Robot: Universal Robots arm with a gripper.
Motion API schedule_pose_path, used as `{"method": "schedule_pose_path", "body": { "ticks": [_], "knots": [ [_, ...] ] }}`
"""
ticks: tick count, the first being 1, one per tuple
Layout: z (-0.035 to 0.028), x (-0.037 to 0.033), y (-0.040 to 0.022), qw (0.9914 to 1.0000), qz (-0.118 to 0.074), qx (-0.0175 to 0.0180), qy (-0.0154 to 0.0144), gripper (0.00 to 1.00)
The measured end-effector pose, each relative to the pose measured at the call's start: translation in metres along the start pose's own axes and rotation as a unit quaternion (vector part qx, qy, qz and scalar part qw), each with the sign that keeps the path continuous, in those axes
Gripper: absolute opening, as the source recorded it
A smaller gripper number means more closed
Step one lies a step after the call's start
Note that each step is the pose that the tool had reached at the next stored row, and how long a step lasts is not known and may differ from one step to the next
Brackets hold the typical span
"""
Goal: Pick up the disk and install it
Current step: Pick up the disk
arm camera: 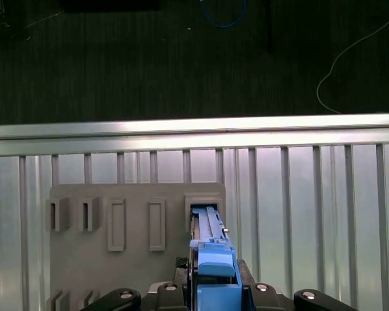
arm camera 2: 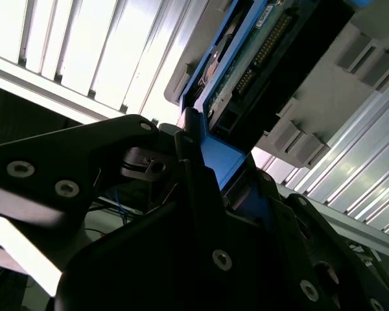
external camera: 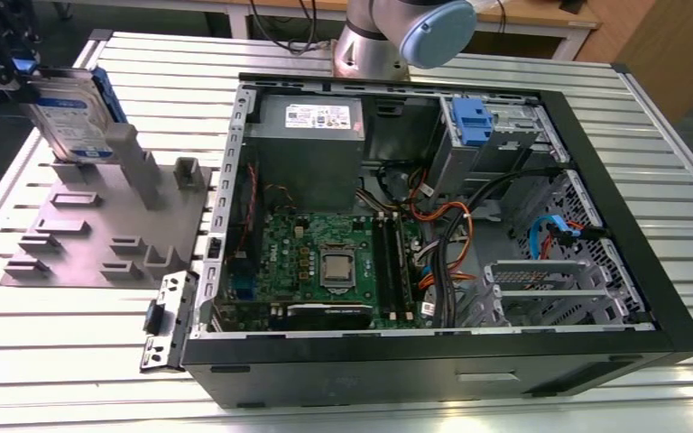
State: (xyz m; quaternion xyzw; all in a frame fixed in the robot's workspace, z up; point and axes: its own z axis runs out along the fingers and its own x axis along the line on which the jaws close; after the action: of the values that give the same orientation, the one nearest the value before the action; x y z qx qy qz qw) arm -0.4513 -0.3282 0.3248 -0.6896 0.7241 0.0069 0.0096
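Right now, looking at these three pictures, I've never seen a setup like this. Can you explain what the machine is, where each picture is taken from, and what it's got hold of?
It is a single robot arm with a pincer at its end, working at a slatted metal table. The exterior view comes from a camera off the arm that looks down on the whole table. The two wrist views come from cameras riding on the arm near the pincer. On the table lie an open computer case, its circuit board and cables showing, and, at the exterior view's left, a grey slotted holder plate. The disk, silver with blue rails, stands upright on edge at that plate. The pincer is closed on its top end. In the second wrist view, the black fingers flank a blue rail.
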Motion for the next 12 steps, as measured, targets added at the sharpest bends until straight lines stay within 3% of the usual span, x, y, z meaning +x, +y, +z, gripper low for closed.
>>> {"method": "schedule_pose_path", "body": {
  "ticks": [12],
  "knots": [
    [-0.0020, 0.0000, 0.0000, 1.00000, 0.000, -0.0001, 0.0000, 0.36]
  ]
}}
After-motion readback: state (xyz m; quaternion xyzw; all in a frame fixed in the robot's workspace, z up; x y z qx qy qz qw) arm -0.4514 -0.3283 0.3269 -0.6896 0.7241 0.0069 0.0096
